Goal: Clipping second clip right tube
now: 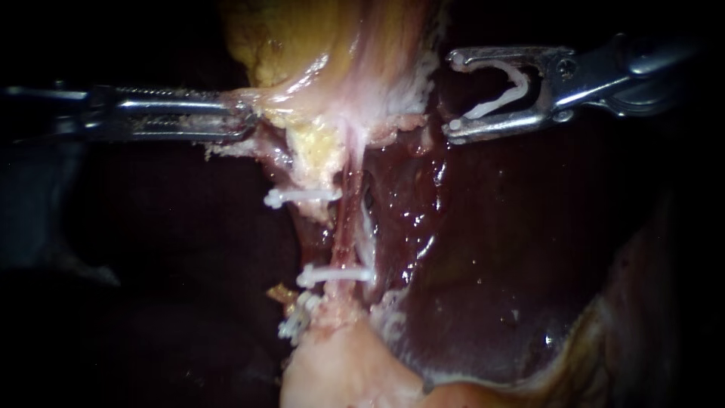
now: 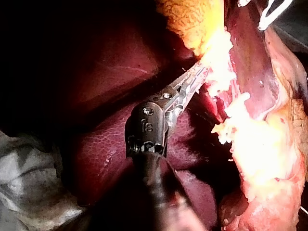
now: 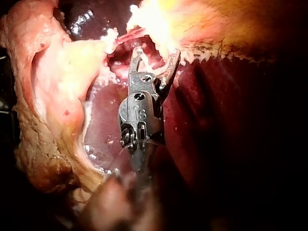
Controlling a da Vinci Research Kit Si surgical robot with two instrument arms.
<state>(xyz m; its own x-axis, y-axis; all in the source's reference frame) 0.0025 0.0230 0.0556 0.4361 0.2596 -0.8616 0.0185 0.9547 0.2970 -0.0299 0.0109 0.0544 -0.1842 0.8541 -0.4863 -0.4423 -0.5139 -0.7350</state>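
White clip (image 1: 498,94) held between right instrument's (image 1: 451,94) wide-spread jaws; right tube (image 1: 349,227), running near-to-far, lies left and nearer; left instrument (image 1: 249,121) clamps tissue (image 1: 302,98)

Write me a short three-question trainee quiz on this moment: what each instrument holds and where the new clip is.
1. True or false: the right instrument has empty jaws.
2. What does the left instrument grip? A) nothing B) pale tissue above the tubes C) a thread
3. One word: has the loaded clip reached either of the tubes?
Key: 1 false, a white clip sits between its jaws. 2 B, its jaws are shut on the pale tissue. 3 No, it hangs apart from them, up beside the tissue and over the liver.
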